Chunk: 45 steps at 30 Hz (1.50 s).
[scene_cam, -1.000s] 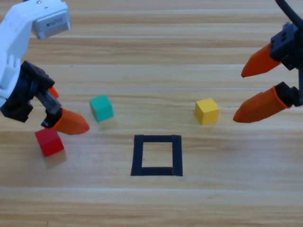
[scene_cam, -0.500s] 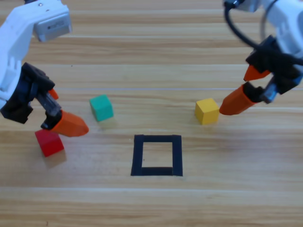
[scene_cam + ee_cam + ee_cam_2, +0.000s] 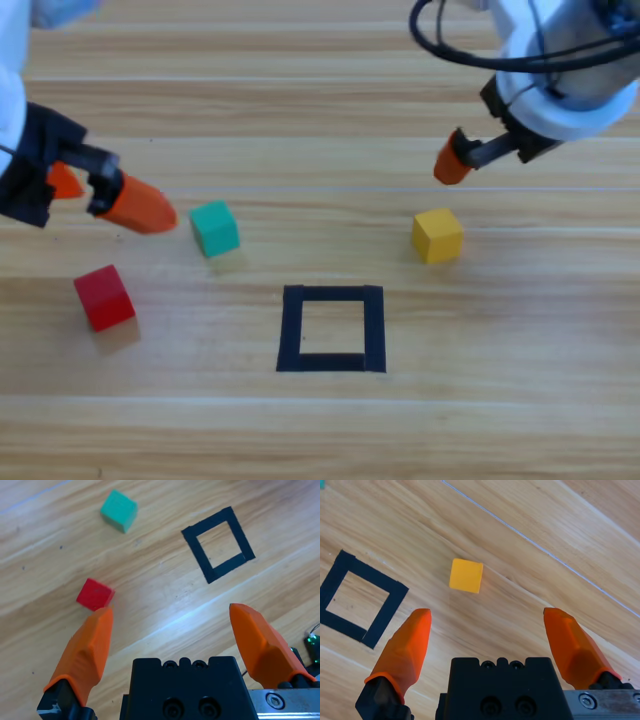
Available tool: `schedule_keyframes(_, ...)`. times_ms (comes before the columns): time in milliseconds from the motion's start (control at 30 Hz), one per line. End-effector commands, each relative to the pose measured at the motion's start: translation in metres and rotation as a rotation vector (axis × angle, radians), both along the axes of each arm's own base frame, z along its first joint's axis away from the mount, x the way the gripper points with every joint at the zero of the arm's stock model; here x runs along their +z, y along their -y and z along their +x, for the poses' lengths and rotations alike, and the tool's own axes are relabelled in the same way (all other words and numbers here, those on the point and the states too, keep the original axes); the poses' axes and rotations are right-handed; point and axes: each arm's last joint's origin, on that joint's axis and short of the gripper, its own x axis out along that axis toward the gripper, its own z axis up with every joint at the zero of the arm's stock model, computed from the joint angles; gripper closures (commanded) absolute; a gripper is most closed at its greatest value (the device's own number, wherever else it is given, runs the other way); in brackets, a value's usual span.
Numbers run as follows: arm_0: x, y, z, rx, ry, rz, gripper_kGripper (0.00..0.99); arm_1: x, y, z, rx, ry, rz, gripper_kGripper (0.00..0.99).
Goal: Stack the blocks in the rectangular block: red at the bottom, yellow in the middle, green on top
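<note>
Black tape outline (image 3: 331, 328) nearest on worktop (image 3: 320, 430), unfilled. Red cube (image 3: 103, 297) below left end effector (image 3: 100, 195) — jaws spread, nothing held; green cube (image 3: 214, 227) just beside. Yellow cube (image 3: 437, 235) below right end effector (image 3: 487, 630), spread, apart.

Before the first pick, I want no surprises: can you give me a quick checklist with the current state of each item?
1. Red cube free on the table: ok.
2. Tape square holds nothing: ok.
3. Left pincer open: ok.
4. Left pincer around the red cube: not ok, it sits apart from it.
5. Right pincer open, above the yellow cube: ok.
6. Green cube outside the square: ok.
</note>
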Motion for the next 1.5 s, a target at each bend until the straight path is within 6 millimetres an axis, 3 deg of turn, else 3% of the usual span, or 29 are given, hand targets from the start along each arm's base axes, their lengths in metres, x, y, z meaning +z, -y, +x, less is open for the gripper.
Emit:
schedule_keyframes(33, 0.0, -0.023, 0.015, 0.231, -0.116, -0.009, 0.0, -0.04, -0.023, 0.014, -0.016, -0.081, -0.088, 0.004)
schedule_keyframes(200, -0.017, -0.042, 0.043, 0.444, -0.267, 0.043, 0.0, -0.059, -0.035, 0.025, -0.021, -0.111, -0.11, 0.005)
schedule_keyframes(367, -0.048, -0.037, 0.08, 0.593, -0.455, 0.123, 0.0, -0.081, -0.047, 0.04, -0.048, -0.171, -0.153, 0.01)
schedule_keyframes(500, -0.061, -0.033, 0.086, 0.68, -0.519, 0.11, 0.0, -0.109, -0.045, 0.072, -0.105, -0.278, -0.157, 0.036)
schedule_keyframes(633, -0.061, -0.032, 0.088, 0.739, -0.526, 0.077, 0.0, -0.131, -0.044, 0.087, -0.121, -0.354, -0.154, 0.042)
schedule_keyframes(900, -0.083, -0.025, 0.103, 0.864, -0.57, 0.062, 0.011, -0.134, -0.039, 0.092, -0.143, -0.368, -0.147, 0.07)
schedule_keyframes(1067, -0.106, -0.014, 0.115, 0.914, -0.587, 0.078, 0.019, -0.14, -0.033, 0.093, -0.152, -0.414, -0.132, 0.182)
schedule_keyframes(1267, -0.118, -0.01, 0.119, 0.939, -0.595, 0.078, 0.03, -0.15, -0.029, 0.095, -0.165, -0.471, -0.104, 0.493)
schedule_keyframes(1433, -0.122, -0.009, 0.122, 0.952, -0.59, 0.069, 0.03, -0.151, -0.022, 0.098, -0.183, -0.483, -0.099, 0.683)
schedule_keyframes(1500, -0.124, -0.008, 0.124, 0.952, -0.59, 0.066, 0.03, -0.149, -0.022, 0.097, -0.18, -0.482, -0.099, 0.821)
